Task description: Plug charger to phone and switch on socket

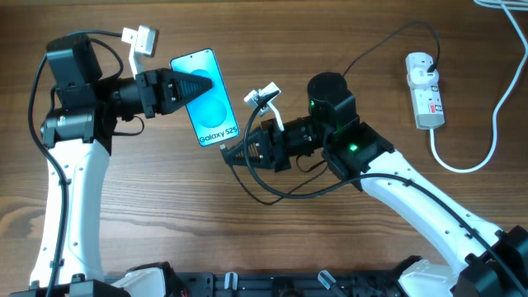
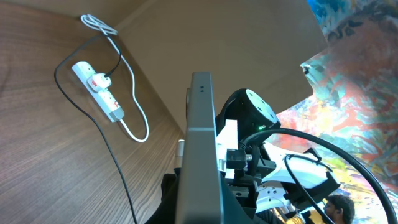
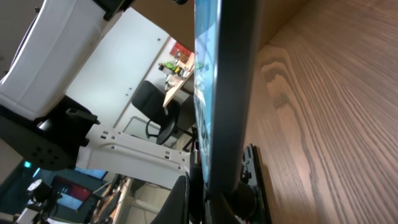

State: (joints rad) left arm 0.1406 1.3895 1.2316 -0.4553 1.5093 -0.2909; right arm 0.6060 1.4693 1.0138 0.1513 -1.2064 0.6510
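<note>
We brace the slim turquoise-screened phone [image 1: 206,103] by its top end in our clamped left gripper [image 1: 183,89] so our right gripper [image 1: 233,153], pinching the plug of the thin black charger cable [image 1: 388,37], can meet its bottom edge.

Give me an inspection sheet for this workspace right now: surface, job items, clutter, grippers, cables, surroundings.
Surface: wooden table, nothing spilled.
Job's things: phone with its screen lit, gripped at the end away from its text; socket lying flat at the right, switch state cannot be told.
Clutter: nothing seen.
Grippers: left gripper has its jaws shut on the phone; right gripper is shut at the phone's text end, apparently on the charger tip; whether it is inserted cannot be told.
Cables: charger runs from socket towards right gripper; white cord loops away from socket.
Surroundings: office chair, colourful panel.
</note>
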